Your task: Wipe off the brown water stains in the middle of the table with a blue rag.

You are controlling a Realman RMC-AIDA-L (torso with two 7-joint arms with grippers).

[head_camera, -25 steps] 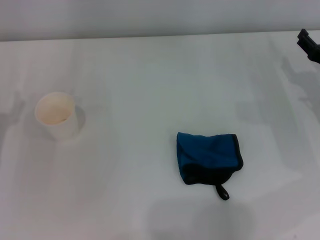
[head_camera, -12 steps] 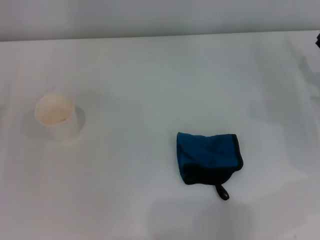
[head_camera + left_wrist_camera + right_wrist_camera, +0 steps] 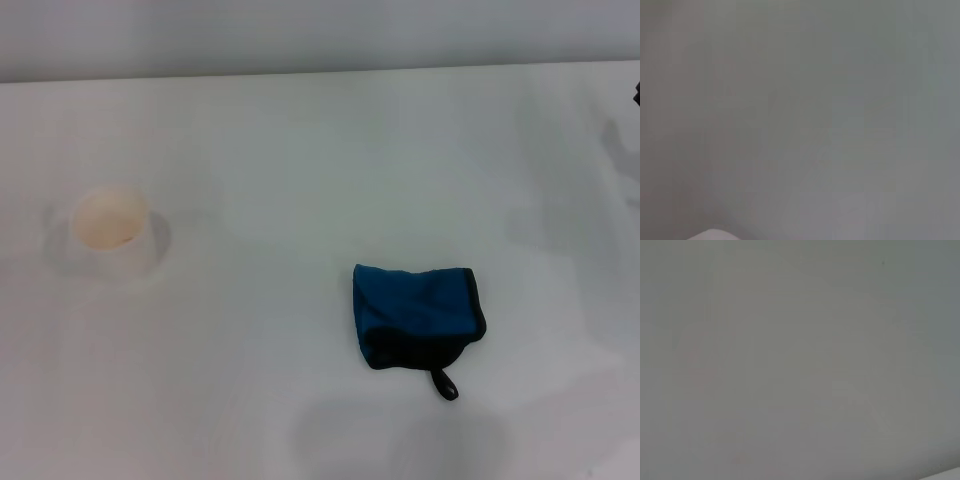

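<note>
Rag (image 3: 415,312) lies nearest me, right of centre on the table (image 3: 300,150), folded and bunched, with its black loop (image 3: 446,385) pointing toward the near edge. Nothing touches it; it has not shifted in the last second.

Around and beyond it the middle of the table looks plain white. I can make out no brown stain anywhere, so either it is already wiped away or it is too faint to see.

Farther off on the left stands the cup (image 3: 108,225), well apart from the rag, its outline softer than a moment ago. It has not moved.

At the far right edge only a dark sliver of my right gripper (image 3: 636,95) shows. A second ago more of it was inside the scene, so it has been pulling away to the right. Whether it is open or closed I cannot tell. My left gripper is out of sight, and both wrist views show only blank grey.

With the rag released and my arm retreating, I judge the wiping finished.
</note>
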